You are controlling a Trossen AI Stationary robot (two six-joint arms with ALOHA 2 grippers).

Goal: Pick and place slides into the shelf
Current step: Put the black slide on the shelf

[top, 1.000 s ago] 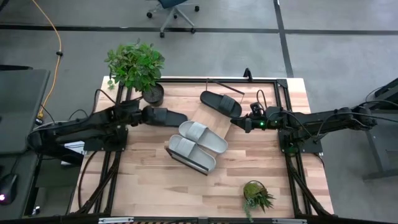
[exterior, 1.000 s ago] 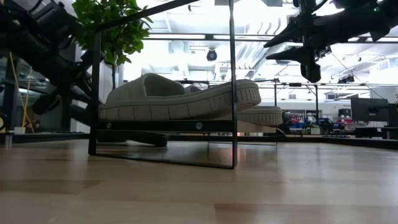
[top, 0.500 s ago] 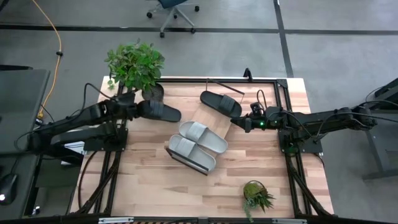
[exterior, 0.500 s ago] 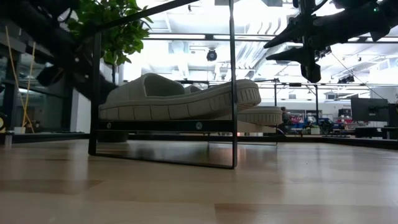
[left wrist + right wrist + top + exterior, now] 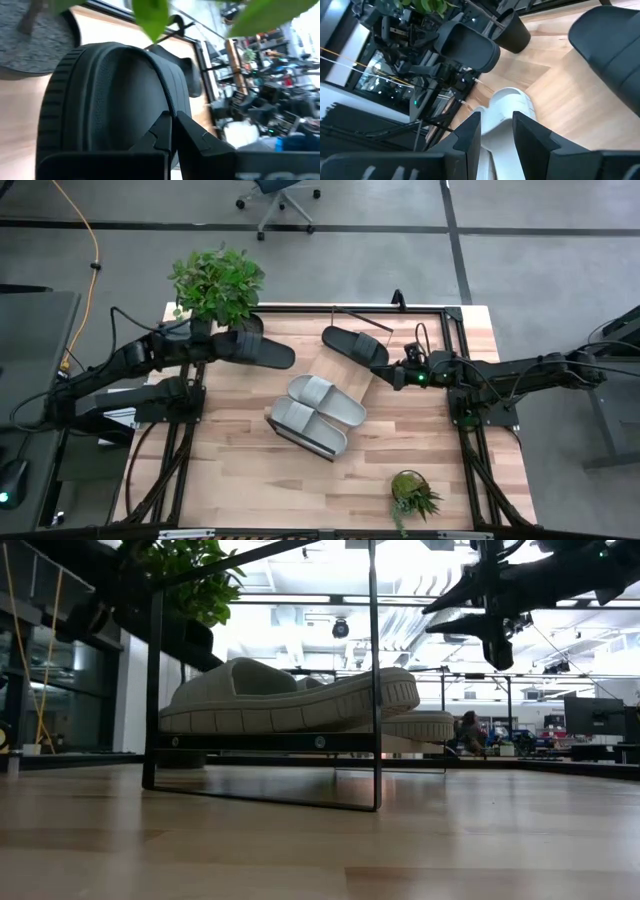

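My left gripper [image 5: 235, 345] is shut on a black slide [image 5: 260, 351], held up in the air near the far left of the table, beside a potted plant. Two pale grey-green slides [image 5: 326, 400] [image 5: 306, 427] lie side by side, soles down, on the near half of the shelf [image 5: 335, 366]. The shelf lies slantwise in the middle of the table. A second black slide [image 5: 355, 345] lies sole down at the shelf's far end. My right gripper [image 5: 385, 376] is open and empty, hovering just right of the shelf, near that black slide [image 5: 615, 45]. My left gripper pinches the black slide's strap by its raised edge [image 5: 167, 107] between its two fingers [image 5: 159, 134]. The fingers come about level from the table's left side. The slide is lifted clear of the table and reaches out from the fingers toward the shelf.
A large potted plant [image 5: 218, 285] stands at the far left corner, its leaves [image 5: 150, 15] close over my left gripper. A small plant [image 5: 412, 495] stands at the near right. Dark metal frame rails [image 5: 455, 340] run along the table's edges. Bare tabletop [image 5: 230, 470] lies at the near left.
My left gripper has risen about straight up, carrying the black slide higher, nearer the potted plant. The slide stays in the hold, clear of the table.
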